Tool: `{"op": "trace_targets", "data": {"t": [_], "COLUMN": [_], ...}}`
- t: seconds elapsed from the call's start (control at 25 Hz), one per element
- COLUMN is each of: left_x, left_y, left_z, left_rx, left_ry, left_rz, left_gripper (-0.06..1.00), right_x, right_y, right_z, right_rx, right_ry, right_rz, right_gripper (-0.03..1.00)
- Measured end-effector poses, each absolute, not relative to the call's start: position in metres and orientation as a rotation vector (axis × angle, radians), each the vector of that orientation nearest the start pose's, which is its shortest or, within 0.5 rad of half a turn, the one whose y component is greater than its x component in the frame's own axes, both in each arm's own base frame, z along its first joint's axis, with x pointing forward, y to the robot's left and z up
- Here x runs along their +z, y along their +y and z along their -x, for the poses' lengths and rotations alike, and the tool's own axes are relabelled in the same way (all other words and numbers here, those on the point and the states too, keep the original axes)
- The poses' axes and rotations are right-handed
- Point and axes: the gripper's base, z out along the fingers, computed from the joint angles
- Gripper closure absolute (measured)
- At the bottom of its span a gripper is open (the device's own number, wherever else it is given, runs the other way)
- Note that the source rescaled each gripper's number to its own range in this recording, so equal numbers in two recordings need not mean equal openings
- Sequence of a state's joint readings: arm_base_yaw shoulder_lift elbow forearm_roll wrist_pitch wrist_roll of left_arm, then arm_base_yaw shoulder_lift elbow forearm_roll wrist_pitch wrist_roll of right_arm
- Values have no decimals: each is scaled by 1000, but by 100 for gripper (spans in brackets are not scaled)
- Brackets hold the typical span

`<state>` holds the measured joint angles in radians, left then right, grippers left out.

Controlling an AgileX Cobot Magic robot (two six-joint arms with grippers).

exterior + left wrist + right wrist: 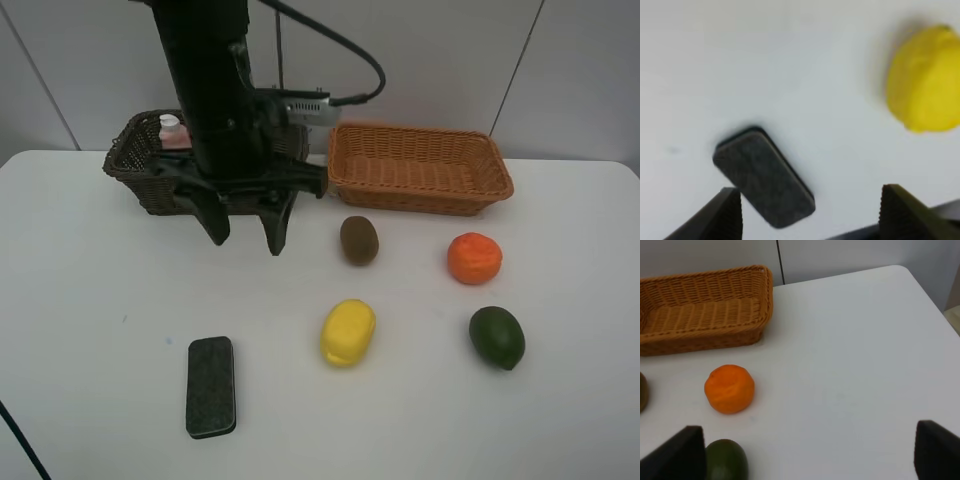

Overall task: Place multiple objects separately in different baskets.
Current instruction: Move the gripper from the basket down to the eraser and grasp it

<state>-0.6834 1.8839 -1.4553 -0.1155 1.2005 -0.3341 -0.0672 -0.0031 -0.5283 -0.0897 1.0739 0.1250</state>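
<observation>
**Inspector:** Overhead view, illumination?

**Assessor:** Bright, even and diffuse. The white tabletop (90, 300) shows no glare. Shadows at the lemon (347, 332) and avocado (497, 337) are soft and sit close under them.

**Inspector:** Left wrist view?

**Assessor:** Soft focus throughout. The lemon's outline smears, and the eraser block (763, 176) is blurred, with a dark shadow along one side. The left pincer (811, 212) tips are indistinct.

**Inspector:** Right wrist view?

**Assessor:** Sharper. The orange (729, 388) and the weave of the orange-tan basket (705, 310) read cleanly. The right pincer (808, 452) tips, close to the lens, are out of focus.
</observation>
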Motion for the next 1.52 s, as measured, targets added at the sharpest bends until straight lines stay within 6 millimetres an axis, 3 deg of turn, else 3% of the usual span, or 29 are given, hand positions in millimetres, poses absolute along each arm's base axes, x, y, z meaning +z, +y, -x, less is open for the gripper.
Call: {"op": "trace_targets", "data": {"t": [0.2, 0.44, 0.56, 0.76, 0.84, 1.36, 1.52], "left_x": [194, 162, 154, 151, 151, 151, 137], "left_y": [-237, -218, -218, -222, -221, -218, -219], "left_z": [-238, -214, -215, -220, -221, -225, -225], "left_rx": [-34, 77, 31, -33, -11, 49, 83], "left_ry": [3258, 3372, 3332, 3261, 3247, 3227, 3262], "left_rz": [-532, -480, -437, -422, -407, -280, -272], "left_gripper": [25, 25, 23, -1, -4, -6, -6], "right_x": [284, 284, 284, 284, 284, 284, 284], "right_y": [-7, -7, -7, -7, -7, -7, -7], "right_z": [10, 10, 10, 10, 10, 10, 10], "right_rx": [-70, -70, -70, -70, -70, -70, -70], "right_ry": [2014, 2014, 2014, 2014, 2014, 2014, 2014], "right_rz": [-201, -201, -201, -201, -201, -201, -201], "right_gripper": [1, 1, 1, 1, 1, 1, 1]}}
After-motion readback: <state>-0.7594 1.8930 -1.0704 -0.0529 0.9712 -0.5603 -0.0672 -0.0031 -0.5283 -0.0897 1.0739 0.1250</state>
